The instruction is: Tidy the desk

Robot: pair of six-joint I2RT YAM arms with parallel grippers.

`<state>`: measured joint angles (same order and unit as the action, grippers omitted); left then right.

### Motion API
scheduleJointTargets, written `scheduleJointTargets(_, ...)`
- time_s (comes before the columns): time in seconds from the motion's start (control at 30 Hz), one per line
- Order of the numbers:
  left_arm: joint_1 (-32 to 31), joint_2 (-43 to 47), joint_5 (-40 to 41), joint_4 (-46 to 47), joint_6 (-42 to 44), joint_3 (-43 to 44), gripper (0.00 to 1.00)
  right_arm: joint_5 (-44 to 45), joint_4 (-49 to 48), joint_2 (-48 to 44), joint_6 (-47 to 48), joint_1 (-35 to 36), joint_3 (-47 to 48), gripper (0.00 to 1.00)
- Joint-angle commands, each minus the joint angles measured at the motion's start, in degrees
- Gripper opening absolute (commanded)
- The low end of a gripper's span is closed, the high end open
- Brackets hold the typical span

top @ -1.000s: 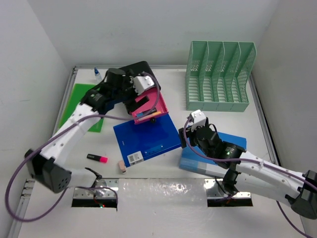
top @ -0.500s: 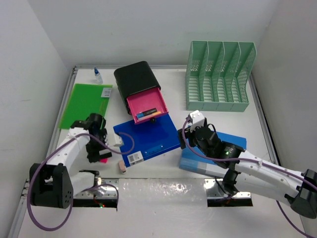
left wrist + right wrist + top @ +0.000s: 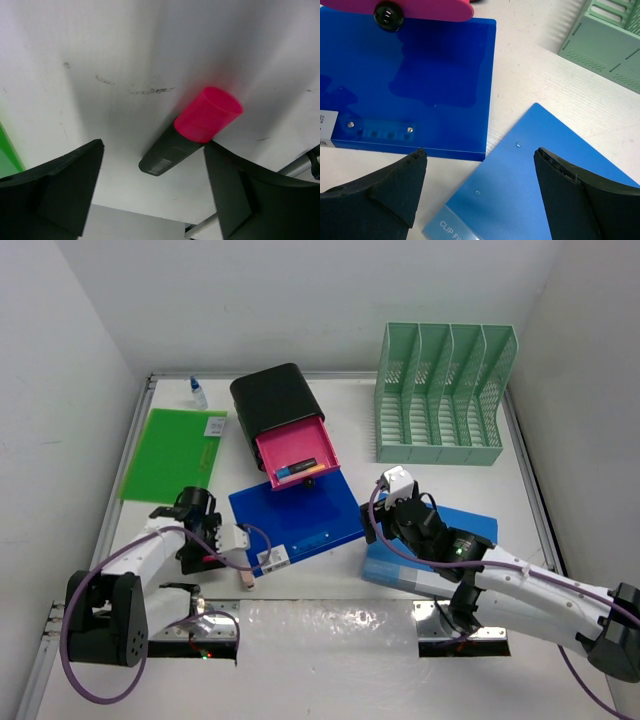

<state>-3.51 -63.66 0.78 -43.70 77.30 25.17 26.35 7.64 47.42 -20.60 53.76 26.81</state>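
The white desk (image 3: 350, 425) holds scattered items. A highlighter (image 3: 172, 150) with a black body and a pink cap (image 3: 208, 120) lies on it near the left front. My left gripper (image 3: 152, 192) hangs low over it, open, one finger on each side and the right finger close to the cap. From above, the left gripper (image 3: 200, 545) covers most of the highlighter. My right gripper (image 3: 480, 195) is open and empty above the corner of a light blue clip file (image 3: 545, 185), next to a dark blue folder (image 3: 410, 75). In the top view the right gripper (image 3: 378, 530) sits between the two.
A black drawer box (image 3: 272, 400) has its pink drawer (image 3: 297, 455) pulled out over the dark blue folder (image 3: 295, 520). A green folder (image 3: 170, 450) and a small bottle (image 3: 198, 392) lie far left. A green file rack (image 3: 440, 395) stands back right. An eraser (image 3: 246, 577) lies by the foil strip (image 3: 330, 635).
My left arm has swung from the pink drawer back to the near left and come down over the highlighter. The right arm has barely moved.
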Motion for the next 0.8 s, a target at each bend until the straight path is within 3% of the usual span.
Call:
scheduleJointTargets(0.0, 0.5, -0.9, -8.2, 6.4, 2.7, -2.5, 0.78, -0.5, -2.1, 0.4, -0.5, 0.1, 0.8, 0.85)
scheduleJointTargets(0.03, 0.5, -1.1, -8.0, 6.3, 2.9, -2.5, 0.55, -0.4, -2.1, 0.5, -0.6, 0.1, 0.8, 0.85)
scheduleJointTargets(0.1, 0.5, -1.2, -7.7, 5.6, 3.7, -2.2, 0.33, -0.4, -2.3, 0.5, -0.8, 0.1, 0.7, 0.85)
scheduleJointTargets(0.13, 0.5, -1.0, -8.0, 4.2, 3.7, -1.6, 0.0, -0.5, -2.5, 0.5, -0.8, 0.1, 0.6, 0.85)
scheduleJointTargets(0.27, 0.5, -0.4, -11.6, -0.9, 0.9, 3.5, 0.0, -0.4, -2.3, 0.6, -0.9, 0.1, 0.7, 0.85)
scheduleJointTargets(0.4, 0.5, -0.5, -14.8, -11.2, -3.4, 17.4, 0.0, -0.1, -1.8, 0.9, -0.6, 0.1, 1.4, 0.85)
scheduleJointTargets(0.57, 0.1, -0.9, -32.4, -21.9, -10.4, 37.8, 0.0, 0.2, -1.0, 1.0, -1.0, 0.1, 2.2, 0.85)
scheduleJointTargets(0.6, -0.4, -0.7, -35.3, -21.1, -12.3, 42.9, 0.0, 0.3, -1.4, 1.0, -1.2, 0.1, 2.1, 0.85)
scheduleJointTargets(0.67, -3.8, -0.8, -39.4, -15.5, -24.1, 46.6, 0.0, 0.7, -2.1, 1.1, -1.7, 0.1, 1.8, 0.85)
scheduleJointTargets(0.7, -5.4, -1.5, -38.8, -7.5, -33.8, 47.0, 0.0, 0.9, -2.3, 1.2, -1.9, 0.1, 1.8, 0.85)
scheduleJointTargets(0.77, -12.3, -3.0, -31.6, 2.2, -39.7, 46.5, 0.0, 1.2, -2.3, 1.4, -2.6, 0.1, 1.9, 0.85)
